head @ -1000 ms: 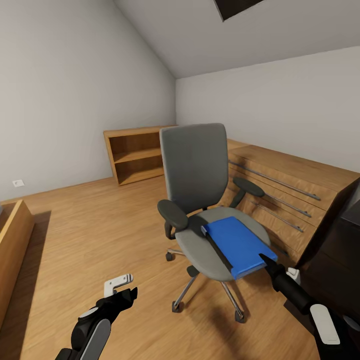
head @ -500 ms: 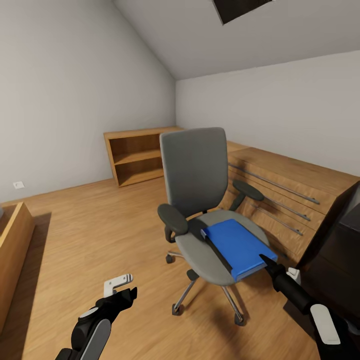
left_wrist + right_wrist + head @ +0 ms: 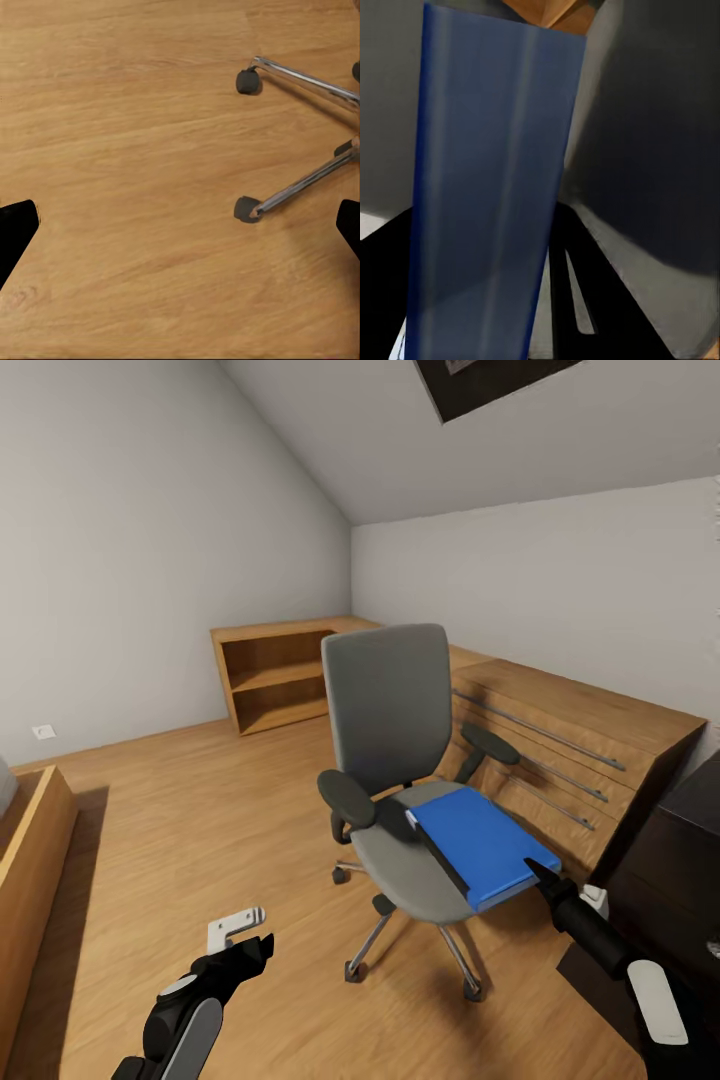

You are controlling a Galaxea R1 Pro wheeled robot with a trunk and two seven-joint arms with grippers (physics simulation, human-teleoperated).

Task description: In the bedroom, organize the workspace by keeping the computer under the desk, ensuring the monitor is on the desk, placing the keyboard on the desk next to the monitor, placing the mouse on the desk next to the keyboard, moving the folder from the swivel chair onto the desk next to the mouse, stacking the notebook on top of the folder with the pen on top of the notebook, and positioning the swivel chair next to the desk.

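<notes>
while the robot's head is tipping up a little (the whole picture is sliding down, so more of the dark skylight (image 3: 495, 385) is showing at the top than a second ago), the things themselves are not moving, except the folder. the swivel chair (image 3: 400, 760) is standing in the middle of the head view on the wood floor (image 3: 190, 830), with the oak dresser (image 3: 570, 745) behind it at the right. the folder (image 3: 475, 843) is just rising off the seat, right of the middle of the frame.

the right gripper (image 3: 543, 880) is reaching in from the lower right and is sitting at the near corner of the folder, same as a second ago. in the right wrist view the folder (image 3: 487, 195) is looking very big and close, running between the dark fingers, so the gripper is pinching it.

the left gripper (image 3: 248, 942) is hanging low at the lower left with its fingers spread apart, holding nothing. its wrist view is looking down at the floor (image 3: 135, 187) and the chair's shiny legs (image 3: 300, 187).

a black corner of the desk (image 3: 670, 870) is peeking in at the right edge. the folder is just being lifted off the seat, so moving it to the desk is the next job, i think.
</notes>
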